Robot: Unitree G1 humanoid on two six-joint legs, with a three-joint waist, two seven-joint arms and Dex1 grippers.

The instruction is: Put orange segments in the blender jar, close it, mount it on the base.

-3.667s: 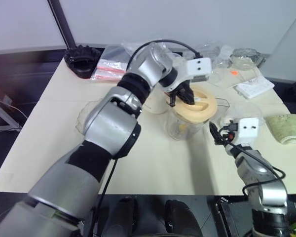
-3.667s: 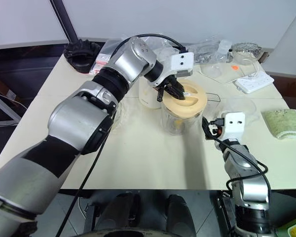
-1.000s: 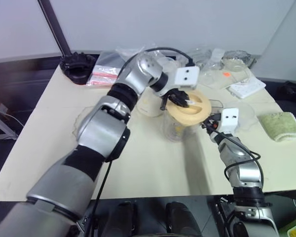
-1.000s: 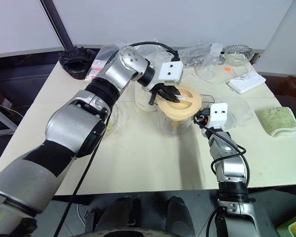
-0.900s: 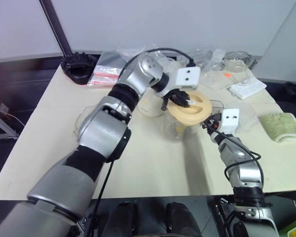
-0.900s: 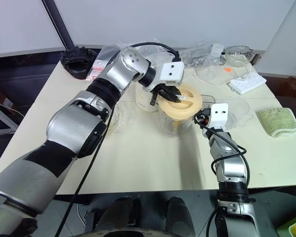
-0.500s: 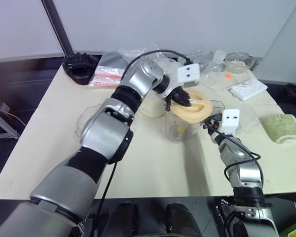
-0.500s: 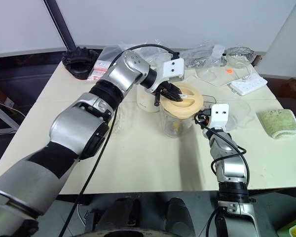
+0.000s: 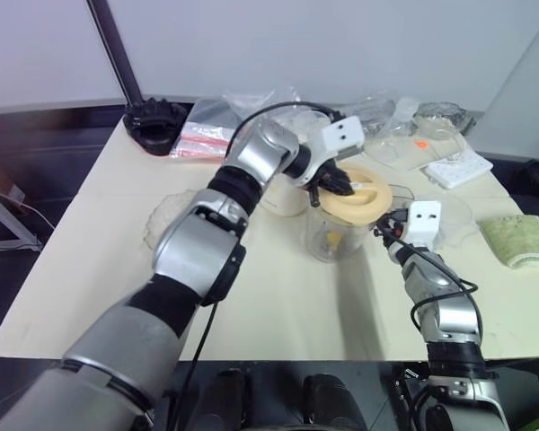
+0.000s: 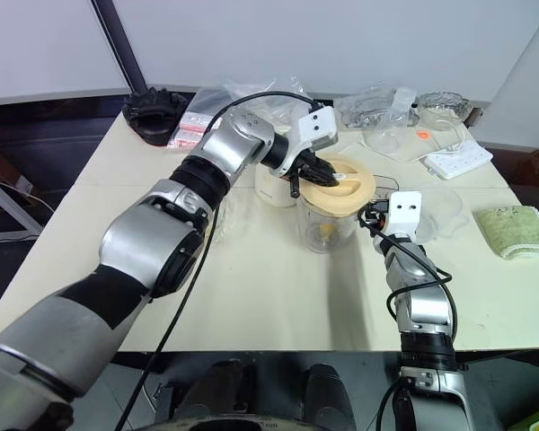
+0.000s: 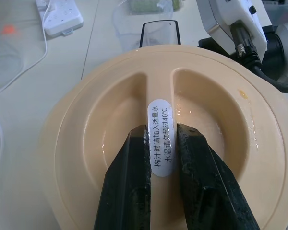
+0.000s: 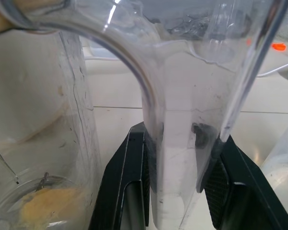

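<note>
We work at a cream table (image 9: pixel 90 269) whose far edge is crowded with plastic bags, clear bowls and a white power strip (image 9: pixel 458 167); a green cloth (image 9: pixel 518 239) lies at its right edge. The cream-white base (image 10: pixel 274 184) stands toward the middle of the far half, and the blender jar (image 10: pixel 328 224) stands on the table just to its right, not yet mounted.

Our left gripper (image 11: pixel 161 153) reaches in from above with its fingers clamped on the raised rib across the pale-orange lid (image 11: pixel 110 139). A second ago the lid sat tilted on the jar's mouth; now it lies closer to level, so we judge the closing nearly done, though we cannot tell whether it is seated all round.

Our right gripper (image 12: pixel 177 158) holds the jar's clear side handle (image 12: pixel 182 96) between its two fingers, which were still open a few seconds ago, steadying the jar against the push from above.

Orange segments (image 9: pixel 333 238) show as a small yellow patch at the jar's bottom. What remains, by our reckoning, is pressing the lid home and lifting the jar onto the base.
</note>
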